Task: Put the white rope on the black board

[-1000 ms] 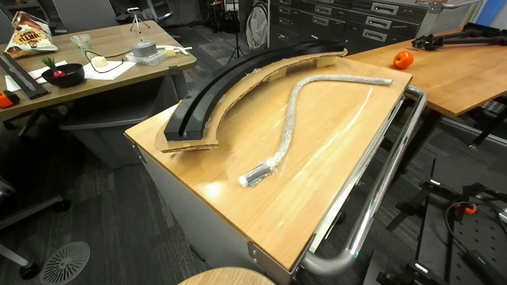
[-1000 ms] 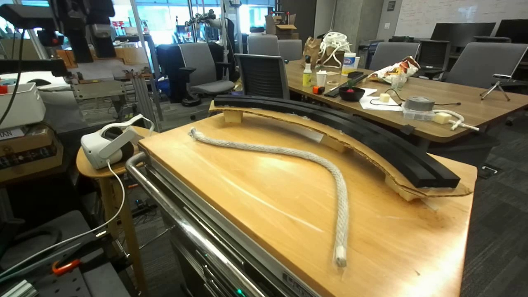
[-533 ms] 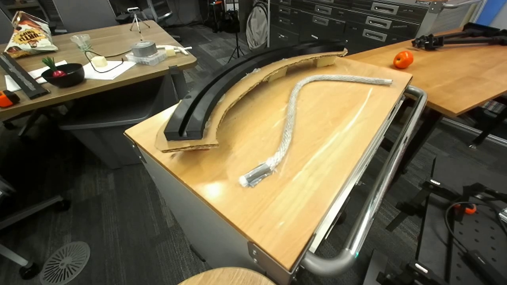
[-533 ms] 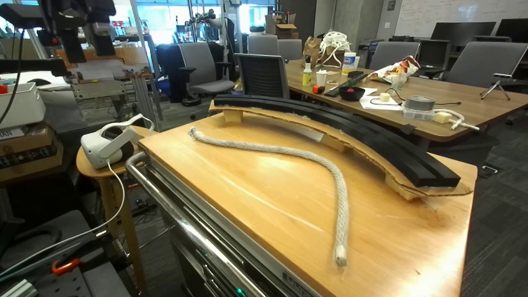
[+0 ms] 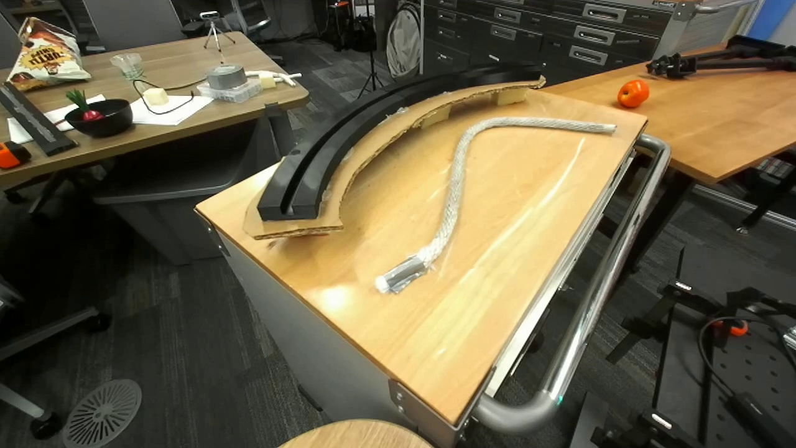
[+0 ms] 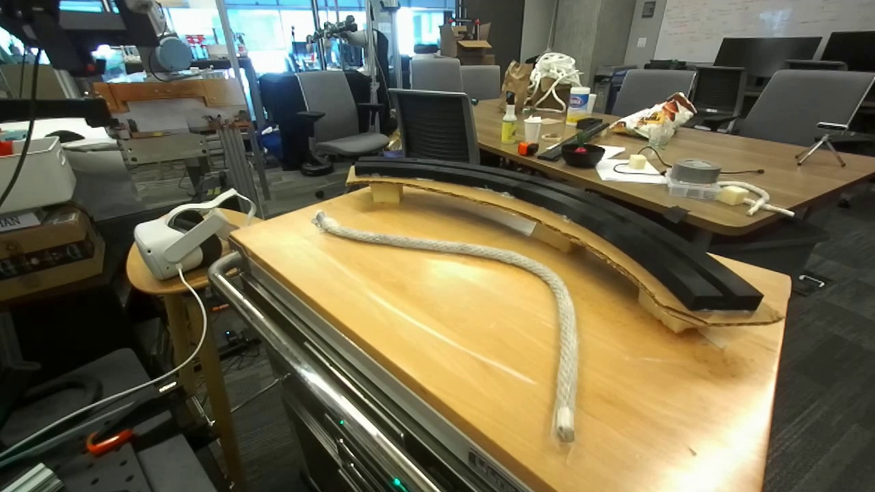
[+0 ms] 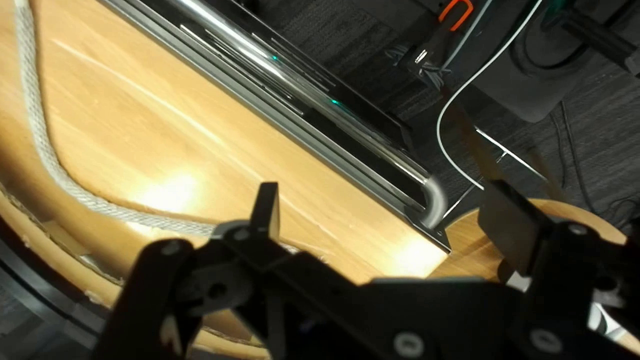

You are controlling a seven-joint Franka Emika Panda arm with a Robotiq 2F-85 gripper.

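The white rope (image 5: pixel 457 180) (image 6: pixel 565 321) (image 7: pixel 42 135) lies in a bend on the light-wood tabletop in both exterior views, apart from the black board. One end has a grey taped wrap. Behind it, the black board (image 5: pixel 308 202) (image 6: pixel 629 239) (image 7: pixel 30 285) curves along the table's far side on a raised cardboard strip with its groove upward. My gripper (image 7: pixel 387 206) stands open in the wrist view, nothing between its fingers, above the table corner and the stool. Part of the rope passes behind the left finger there. One exterior view shows its fingers.
A chrome rail (image 5: pixel 597 305) runs along the table's front edge. The stool beside the corner holds a white headset (image 6: pixel 164 239). Blocks (image 6: pixel 386 193) prop the cardboard strip up. A table behind carries a black bowl (image 5: pixel 102 118) and a chip bag (image 5: pixel 48 56).
At the upper left of an exterior view, my gripper's fingers have risen and turned, and a blue-grey arm joint has appeared. Rope and board have not moved.
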